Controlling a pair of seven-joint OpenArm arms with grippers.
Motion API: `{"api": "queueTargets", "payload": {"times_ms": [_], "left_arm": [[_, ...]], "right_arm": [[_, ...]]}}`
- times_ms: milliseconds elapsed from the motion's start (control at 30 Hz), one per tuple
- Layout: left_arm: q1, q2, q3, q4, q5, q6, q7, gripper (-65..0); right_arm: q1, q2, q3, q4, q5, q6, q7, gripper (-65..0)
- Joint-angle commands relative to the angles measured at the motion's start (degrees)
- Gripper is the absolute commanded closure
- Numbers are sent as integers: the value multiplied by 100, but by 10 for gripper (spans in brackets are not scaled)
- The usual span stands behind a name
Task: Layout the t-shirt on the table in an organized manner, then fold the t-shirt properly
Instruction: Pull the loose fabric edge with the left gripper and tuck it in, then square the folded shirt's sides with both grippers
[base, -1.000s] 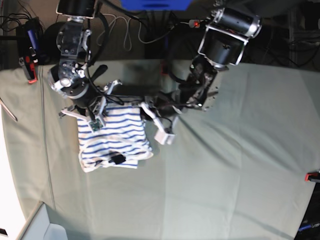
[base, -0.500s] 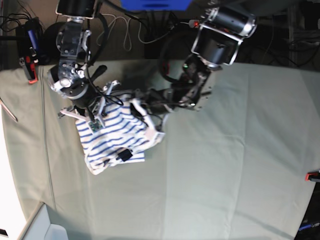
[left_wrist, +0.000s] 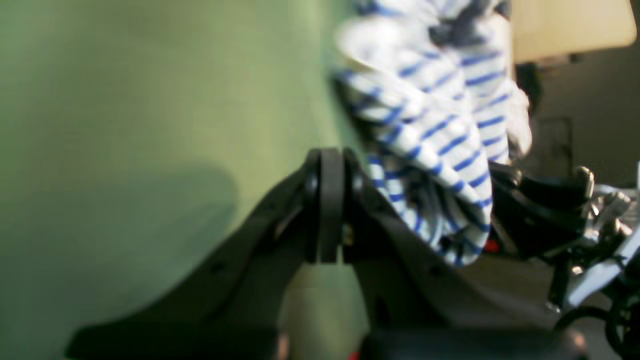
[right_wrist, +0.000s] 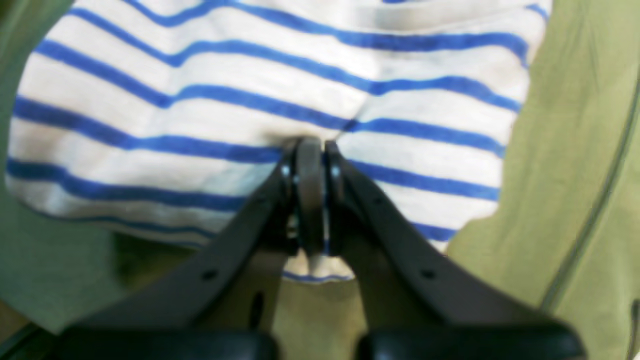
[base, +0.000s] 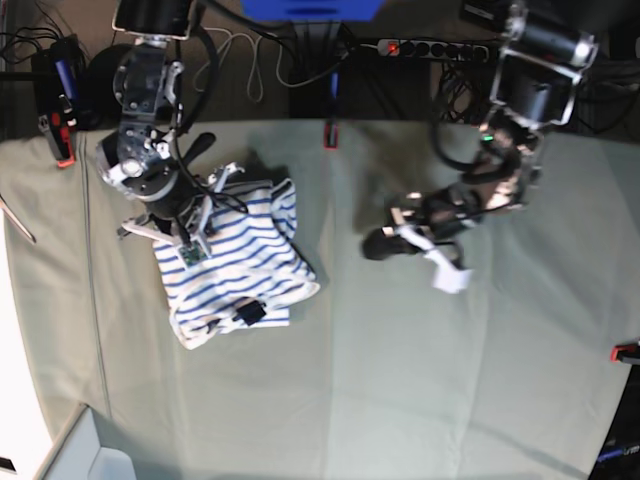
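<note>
A pale grey-green cloth covers the table (base: 400, 380), creased faintly, with a red clamp (base: 626, 352) at its 3 o'clock edge and another (base: 327, 137) at 12 o'clock; cables and a power strip (base: 430, 47) crowd the dark room beyond. The t-shirt (base: 235, 265), folded into a striped bundle, lies toward 9 o'clock, its long axis running from 11 to 5 o'clock with the dark neck label (base: 247, 313) at the near end. The right gripper (right_wrist: 310, 150) is shut and empty just above the shirt's far edge. The left gripper (left_wrist: 327, 160) has its jaws pressed together on nothing. A second ago that arm reached over the shirt's 3 o'clock corner; it has since swung well clear toward 2 o'clock, and the bundle has tilted slightly.
</note>
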Motion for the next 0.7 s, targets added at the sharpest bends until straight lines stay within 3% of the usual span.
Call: {"api": "queueTargets", "payload": {"times_ms": [0, 133, 300, 333, 500, 667], "left_arm": [[-72, -62, 0, 245, -218, -103, -37, 0], [-46, -370, 0, 596, -587, -103, -37, 0], [-37, -387, 88, 614, -658, -76, -28, 0], [-2, -343, 229, 614, -658, 47, -28, 0], [112, -35, 994, 614, -658, 1357, -37, 0], [121, 202, 1433, 983, -658, 1840, -81, 0]], "right_arm": [[95, 6, 15, 266, 55, 78, 160, 0], [42, -38, 411, 803, 55, 78, 160, 0], [165, 6, 815, 864, 64, 78, 160, 0], [218, 6, 929, 803, 64, 78, 160, 0], [473, 173, 1290, 416, 64, 78, 160, 0], [640, 376, 1422, 64, 64, 78, 160, 0]]}}
